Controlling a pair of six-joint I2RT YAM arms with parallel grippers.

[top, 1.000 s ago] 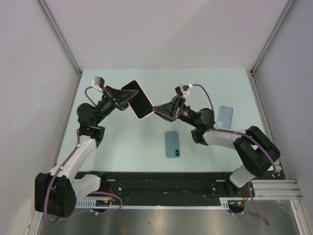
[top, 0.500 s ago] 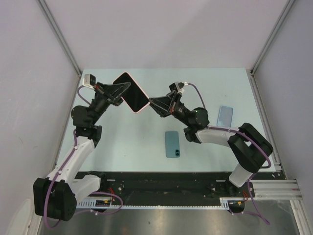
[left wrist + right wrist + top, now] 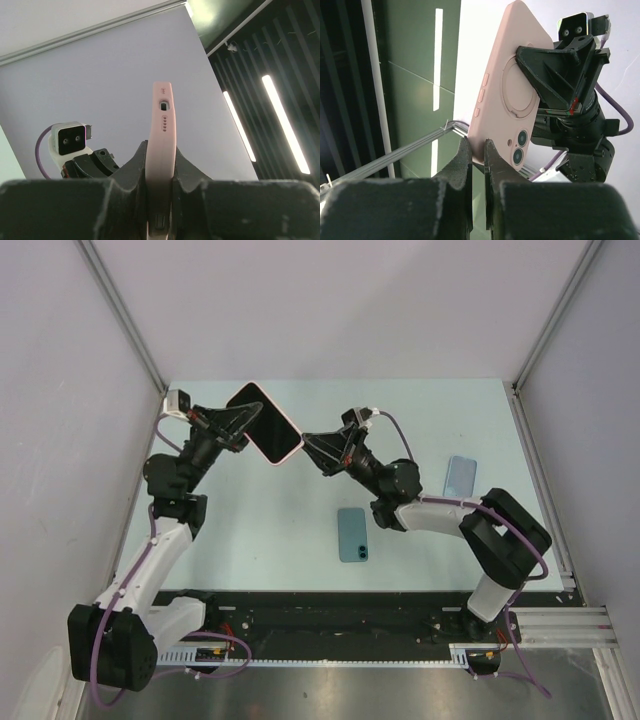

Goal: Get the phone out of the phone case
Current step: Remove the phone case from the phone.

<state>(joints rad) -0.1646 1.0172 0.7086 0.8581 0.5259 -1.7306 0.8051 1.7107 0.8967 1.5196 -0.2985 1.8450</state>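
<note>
Left pincer (image 3: 161, 172) nearest in its own wrist view, clamped across the pink silicone phone case (image 3: 162, 130), one black finger (image 3: 134, 167) against each broad face. Slim edge of the case upright between them, with a small slot and a row of tiny holes near the top. Right pincer (image 3: 477, 159) likewise closed, pinching the case's lower corner just beside the twin camera lenses, with the ring-marked back turned to that wrist camera. Seen from above, outward from the arm bases: first a teal rectangular phone (image 3: 352, 534) flat on the pale mint counter (image 3: 260, 530), near the middle and apart from both arms. Further out and to the right, a pale blue rectangular phone (image 3: 460, 478), also flat, just beyond the right arm. Farther still, lifted off the counter between the two arms, the black-screened phone (image 3: 260, 425) seated inside the pink case (image 3: 283, 418), tilted, dark glass upward. Left pincer (image 3: 248, 421) gripping its left side; right pincer (image 3: 305, 446) at its lower right corner, tips on the pink rim.
</note>
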